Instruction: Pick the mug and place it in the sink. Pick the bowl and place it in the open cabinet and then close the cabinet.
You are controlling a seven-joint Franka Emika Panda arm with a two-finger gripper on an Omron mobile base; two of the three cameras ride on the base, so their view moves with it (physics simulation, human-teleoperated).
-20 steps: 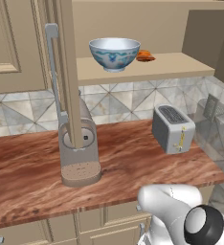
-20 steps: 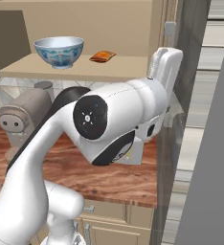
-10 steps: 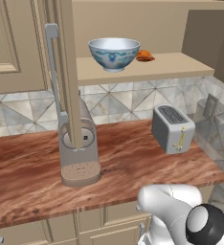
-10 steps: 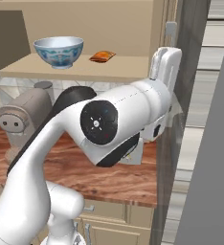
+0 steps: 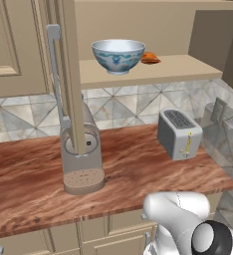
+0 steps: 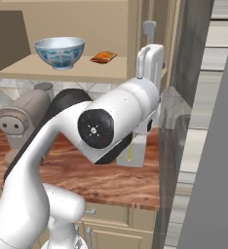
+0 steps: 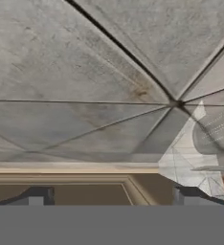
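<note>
The cabinet door (image 5: pixel 67 74) stands open edge-on at the left of the shelf (image 5: pixel 188 69); the bowl (image 5: pixel 118 55) sits at the shelf's middle near the front edge, an orange item (image 5: pixel 150 58) just beside it. The gripper (image 7: pixel 111 198) is spread wide, holding nothing, facing wall tiles (image 7: pixel 85 86). A careless swing toward the door could clip the toaster (image 5: pixel 178 133) or nudge the bowl off the shelf.
</note>
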